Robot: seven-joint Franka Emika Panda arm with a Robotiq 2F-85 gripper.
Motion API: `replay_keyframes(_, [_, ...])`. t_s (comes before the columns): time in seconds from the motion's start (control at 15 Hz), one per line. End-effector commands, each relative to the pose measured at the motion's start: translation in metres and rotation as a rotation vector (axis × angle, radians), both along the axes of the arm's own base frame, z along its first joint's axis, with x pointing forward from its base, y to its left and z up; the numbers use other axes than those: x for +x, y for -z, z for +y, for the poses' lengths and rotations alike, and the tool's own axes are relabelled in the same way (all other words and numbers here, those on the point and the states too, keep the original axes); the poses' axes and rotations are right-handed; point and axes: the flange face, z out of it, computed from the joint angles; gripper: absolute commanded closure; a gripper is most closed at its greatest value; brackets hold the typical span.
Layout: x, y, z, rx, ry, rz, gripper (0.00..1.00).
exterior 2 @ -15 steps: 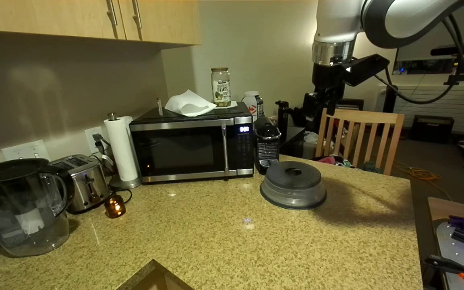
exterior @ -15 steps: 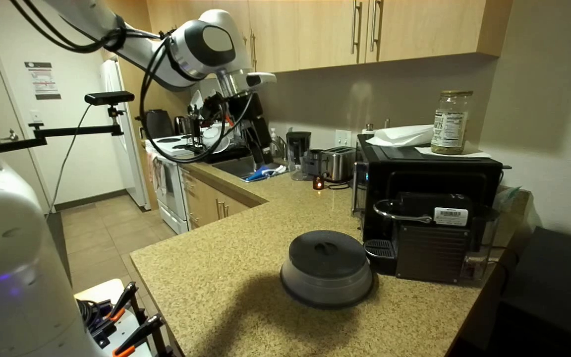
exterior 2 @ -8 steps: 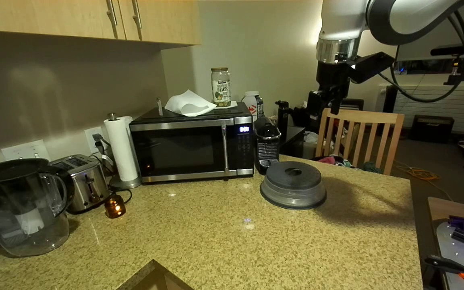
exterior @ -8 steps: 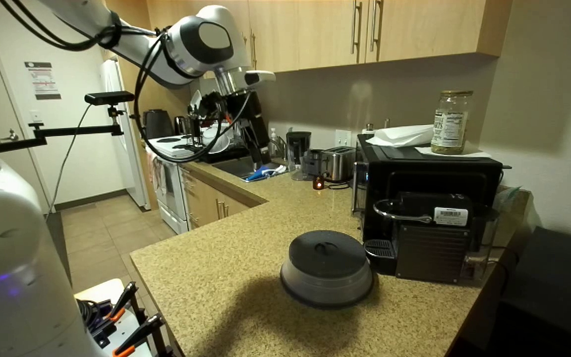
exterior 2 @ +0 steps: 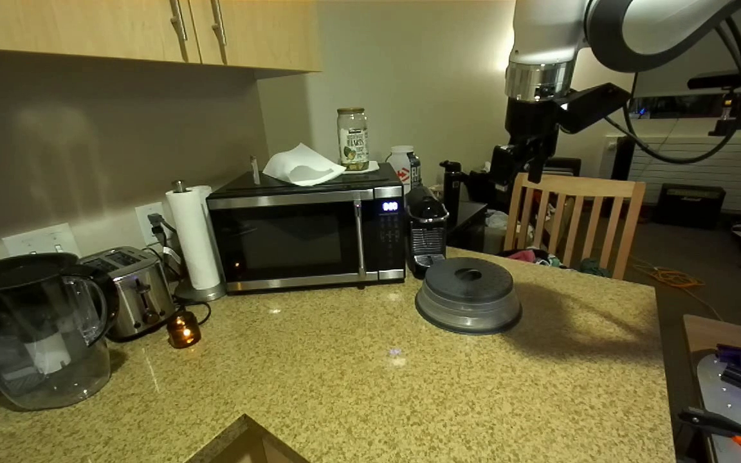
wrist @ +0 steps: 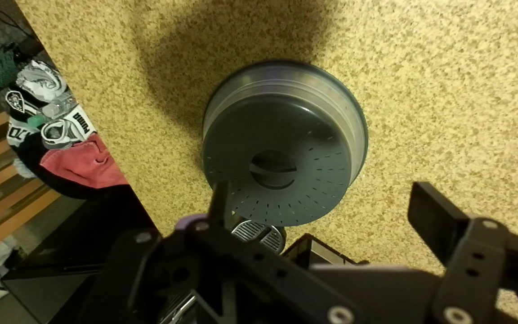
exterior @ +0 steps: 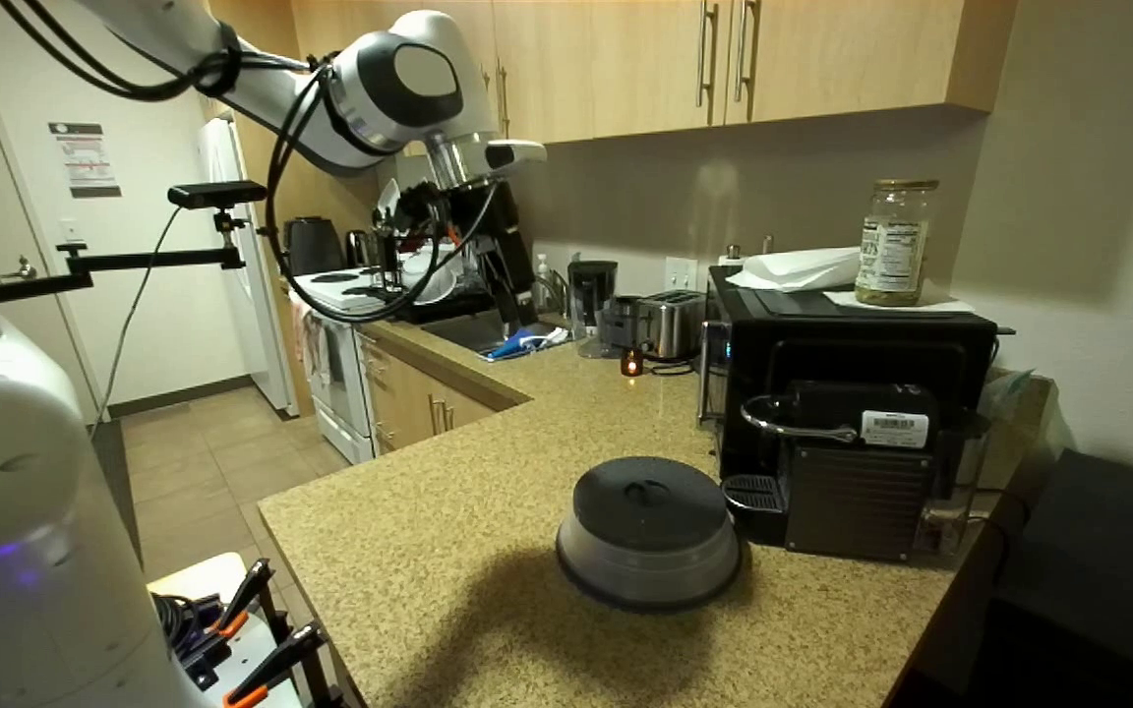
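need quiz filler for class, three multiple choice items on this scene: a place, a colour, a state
1. Where is the glass jar?
A) in the sink
B) on the microwave
C) on the floor

2. What colour is the domed cover on top?
A) red
B) yellow
C) dark grey

3. How does the gripper stand?
A) open, empty
B) shut on the cover
C) shut, empty

1 B: both exterior views show it up there.
2 C: the wrist view shows dark grey.
3 A: its fingers stand wide apart, holding nothing.
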Motion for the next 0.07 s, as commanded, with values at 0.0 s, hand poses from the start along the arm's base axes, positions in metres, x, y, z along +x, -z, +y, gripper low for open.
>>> replay_keyframes(0.0, [0.0002,-0.0005,0.0,0.0,0.0,0.001,0.0])
